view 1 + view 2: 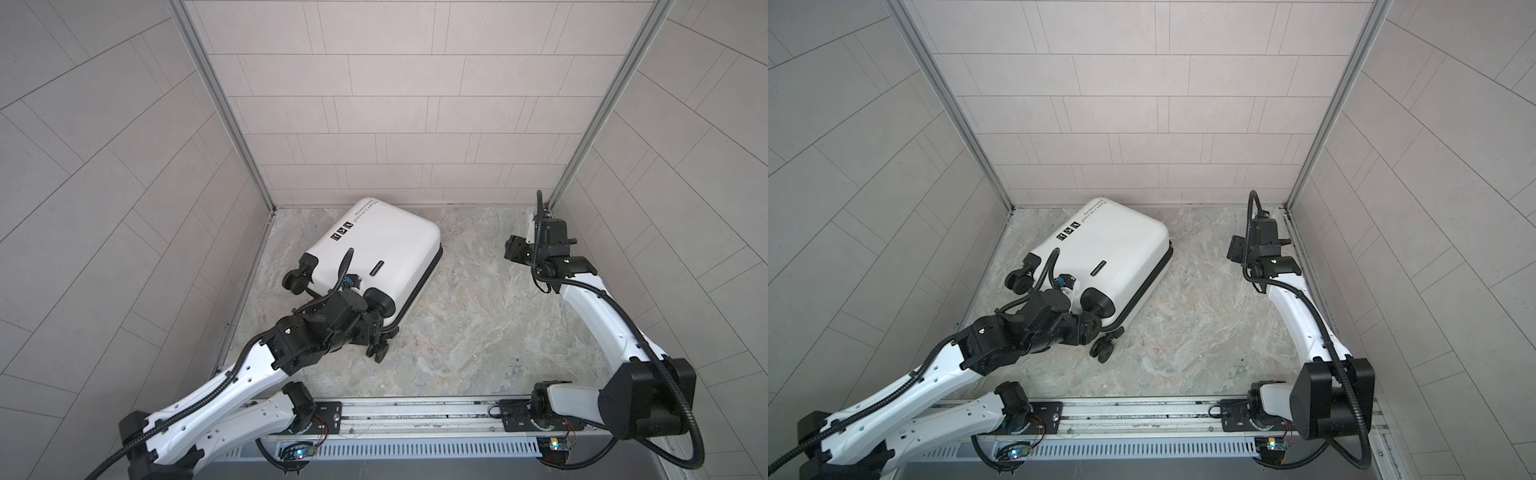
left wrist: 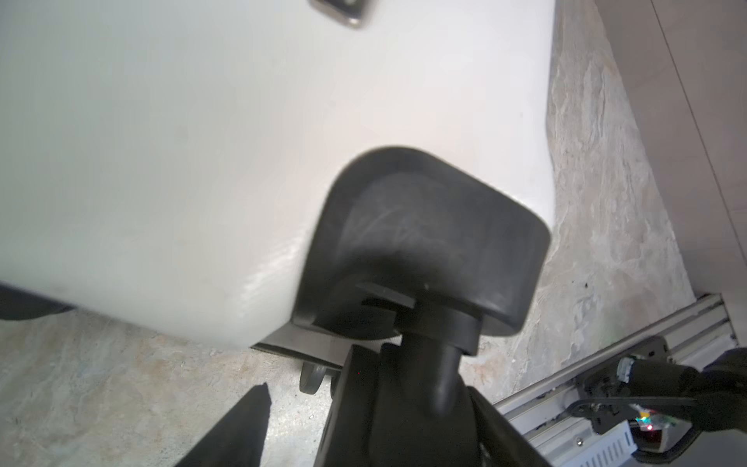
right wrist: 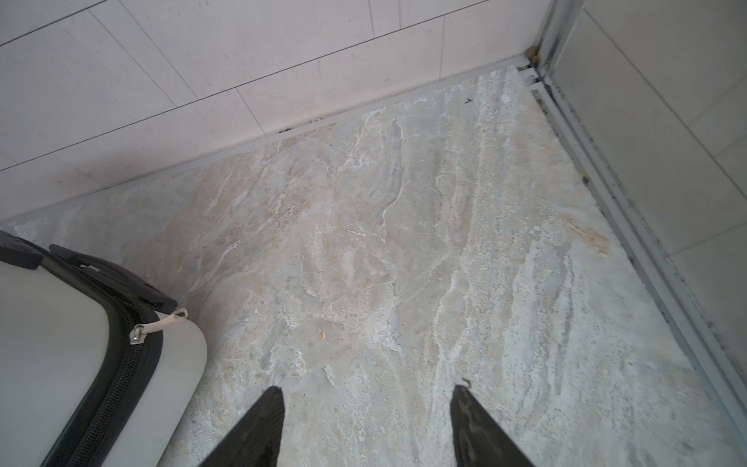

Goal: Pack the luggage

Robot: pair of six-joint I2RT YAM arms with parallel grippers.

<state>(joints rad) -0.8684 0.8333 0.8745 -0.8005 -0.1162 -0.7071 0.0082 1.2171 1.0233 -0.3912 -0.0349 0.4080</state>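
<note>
**Mia:** Where is the suitcase (image 1: 382,245)?

**Tom:** It lies flat on the stone floor (image 1: 478,324), right in front of the left hand (image 1: 374,326).

**Mia:** Is it open? What is inside?

**Tom:** It is shut. The white lid is down, and the black zipper (image 3: 117,384) is closed along the part I can see. So I cannot tell what is in it.

**Mia:** What about the left hand?

**Tom:** It is at the near corner of the suitcase. A black wheel leg (image 2: 428,351) sits just ahead of it. One finger (image 2: 246,420) stands off to the side of that leg, with bare floor between them. The other finger is partly hidden. The hand is spread apart and does not pinch the leg.

**Mia:** And the right hand (image 3: 368,388)?

**Tom:** Its two fingers are wide apart with nothing between them. Only bare floor is under it. The suitcase is off to its side, well apart from it.
</note>
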